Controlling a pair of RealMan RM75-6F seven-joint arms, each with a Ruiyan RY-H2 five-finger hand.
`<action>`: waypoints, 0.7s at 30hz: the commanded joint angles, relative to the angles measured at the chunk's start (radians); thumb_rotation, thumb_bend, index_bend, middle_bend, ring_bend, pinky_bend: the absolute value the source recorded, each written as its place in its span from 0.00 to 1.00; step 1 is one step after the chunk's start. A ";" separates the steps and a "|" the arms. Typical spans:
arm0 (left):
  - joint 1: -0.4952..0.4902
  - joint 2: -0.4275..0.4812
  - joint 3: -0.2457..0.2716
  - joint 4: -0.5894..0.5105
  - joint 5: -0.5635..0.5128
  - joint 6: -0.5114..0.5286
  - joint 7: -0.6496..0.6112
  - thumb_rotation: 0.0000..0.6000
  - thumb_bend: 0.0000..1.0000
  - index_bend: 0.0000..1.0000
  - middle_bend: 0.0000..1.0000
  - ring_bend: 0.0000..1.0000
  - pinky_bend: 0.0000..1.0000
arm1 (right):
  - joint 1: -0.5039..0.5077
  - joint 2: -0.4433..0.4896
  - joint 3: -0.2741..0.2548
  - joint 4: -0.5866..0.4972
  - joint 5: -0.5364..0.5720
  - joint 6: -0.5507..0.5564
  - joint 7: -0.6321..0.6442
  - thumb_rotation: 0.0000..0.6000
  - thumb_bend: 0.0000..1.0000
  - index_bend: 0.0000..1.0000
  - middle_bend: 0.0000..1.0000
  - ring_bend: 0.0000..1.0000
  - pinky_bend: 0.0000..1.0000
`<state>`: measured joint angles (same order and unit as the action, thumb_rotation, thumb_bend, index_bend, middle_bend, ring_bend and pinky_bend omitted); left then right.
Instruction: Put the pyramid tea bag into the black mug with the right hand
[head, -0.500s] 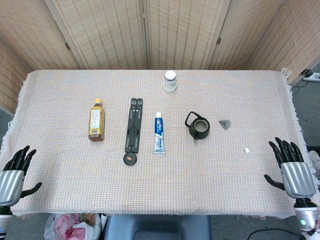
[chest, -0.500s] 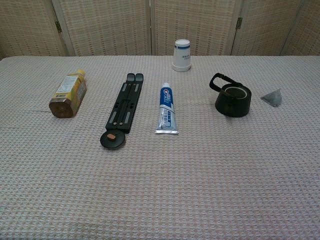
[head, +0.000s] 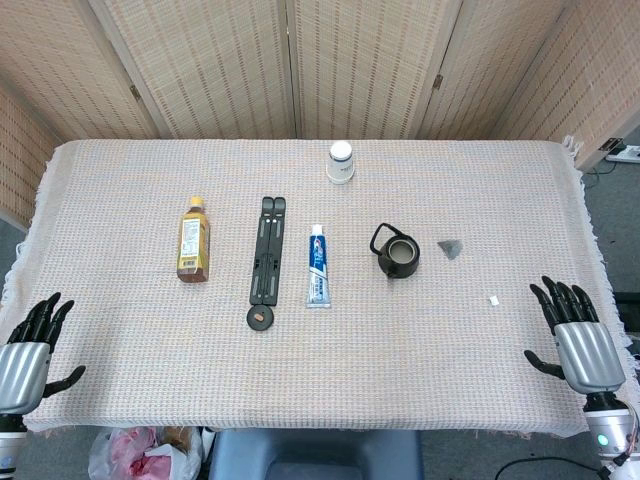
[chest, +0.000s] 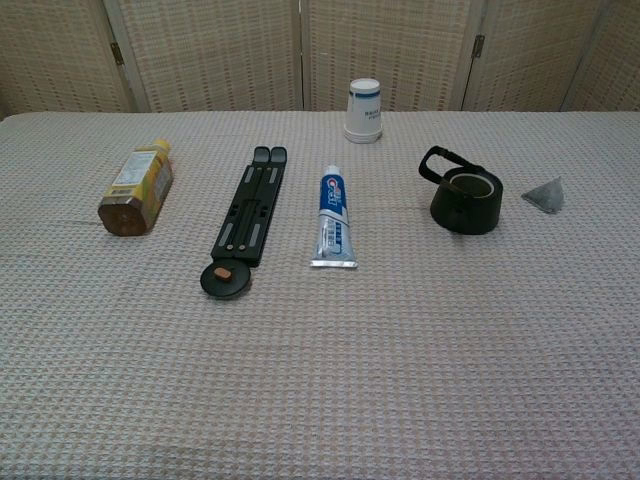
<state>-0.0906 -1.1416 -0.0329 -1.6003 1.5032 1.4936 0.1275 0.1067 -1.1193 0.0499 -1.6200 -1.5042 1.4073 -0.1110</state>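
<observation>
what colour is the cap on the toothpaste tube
White, at the far end of the toothpaste tube, clearest in the chest view.

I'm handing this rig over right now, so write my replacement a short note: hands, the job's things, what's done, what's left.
Right hand: open, holding nothing, at the table's near right edge.
Left hand: open, holding nothing, at the near left edge.
Pyramid tea bag: lying on the cloth just right of the black mug, apart from it.
Done: nothing; the tea bag is not in the mug.
Left: reach with the right hand, pick up the tea bag, put it into the mug.
</observation>
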 joint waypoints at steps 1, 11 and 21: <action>0.001 -0.004 -0.004 0.006 0.001 0.006 -0.010 1.00 0.22 0.00 0.00 0.00 0.25 | 0.039 0.000 0.006 0.026 0.005 -0.061 0.064 1.00 0.16 0.05 0.00 0.00 0.00; -0.004 0.006 -0.008 0.004 -0.021 -0.015 -0.012 1.00 0.22 0.00 0.00 0.00 0.25 | 0.089 -0.040 0.072 0.067 0.039 -0.048 -0.014 1.00 0.16 0.36 0.00 0.00 0.00; -0.007 0.007 -0.007 -0.002 -0.027 -0.025 -0.004 1.00 0.22 0.00 0.00 0.00 0.25 | 0.140 -0.139 0.094 0.238 0.154 -0.170 0.038 1.00 0.16 0.40 0.00 0.00 0.00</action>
<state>-0.0983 -1.1348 -0.0402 -1.6025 1.4760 1.4682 0.1232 0.2330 -1.2343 0.1411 -1.4132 -1.3655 1.2586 -0.0914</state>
